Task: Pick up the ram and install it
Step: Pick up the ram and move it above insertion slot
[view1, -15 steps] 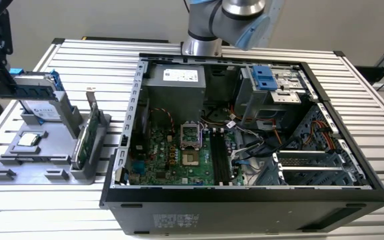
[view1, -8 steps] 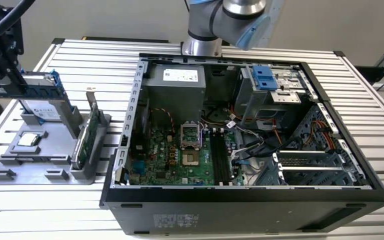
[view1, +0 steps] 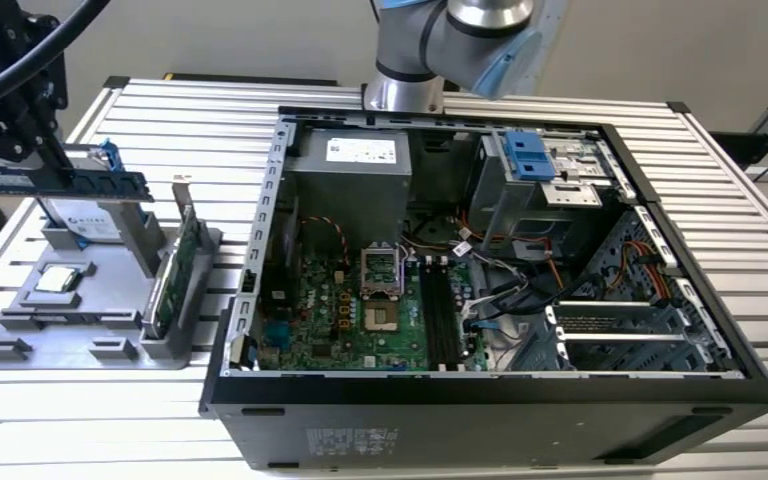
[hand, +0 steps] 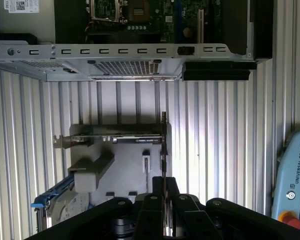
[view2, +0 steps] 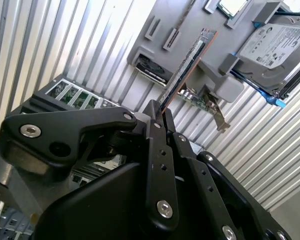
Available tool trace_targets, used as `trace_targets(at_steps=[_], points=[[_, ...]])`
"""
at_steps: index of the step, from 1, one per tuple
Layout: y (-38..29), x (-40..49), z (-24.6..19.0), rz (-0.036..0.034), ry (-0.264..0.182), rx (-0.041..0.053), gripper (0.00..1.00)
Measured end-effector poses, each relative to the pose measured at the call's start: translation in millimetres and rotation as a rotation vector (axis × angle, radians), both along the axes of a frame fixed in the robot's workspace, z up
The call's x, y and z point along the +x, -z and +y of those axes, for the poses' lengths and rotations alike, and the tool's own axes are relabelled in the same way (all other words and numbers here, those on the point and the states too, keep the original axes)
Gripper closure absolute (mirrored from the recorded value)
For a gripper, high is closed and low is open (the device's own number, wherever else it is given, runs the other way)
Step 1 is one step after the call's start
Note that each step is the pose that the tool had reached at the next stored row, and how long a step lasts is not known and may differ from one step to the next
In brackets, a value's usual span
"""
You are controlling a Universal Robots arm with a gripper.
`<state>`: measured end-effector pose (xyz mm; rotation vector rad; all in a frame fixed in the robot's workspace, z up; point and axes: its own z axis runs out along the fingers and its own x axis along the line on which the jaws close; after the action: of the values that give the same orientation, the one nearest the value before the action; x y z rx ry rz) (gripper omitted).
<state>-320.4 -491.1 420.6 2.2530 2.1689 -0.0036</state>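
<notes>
Pinched between both fingers (view2: 155, 150) of the gripper (view2: 158, 114), near the middle: the ram (view2: 187, 67), jutting out free. Seen in the exterior view lying level at the exterior view's left, above the hard drive (view1: 84, 222) and the grey holder tray (view1: 91, 335), seemingly lifted clear of both. Well apart from the open computer case (view1: 491, 405) and the black memory slots (view1: 440, 310) on its board. For a clean carry: hold the stick level, travel high enough to clear the green expansion card (view1: 177, 265) and the case wall, and move without swing, given the risk of slipping with so short a grip on so long a stick. Probably calls for a turn as well, lying crosswise to the slots as seen from outside. Best brought down square over one slot, never forced.
</notes>
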Motion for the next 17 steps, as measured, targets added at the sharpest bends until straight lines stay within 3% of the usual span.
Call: trace_targets(at_steps=[17], points=[[0.1, 26.2, 0.7, 0.0001, 0.000, 0.0001, 1.00]])
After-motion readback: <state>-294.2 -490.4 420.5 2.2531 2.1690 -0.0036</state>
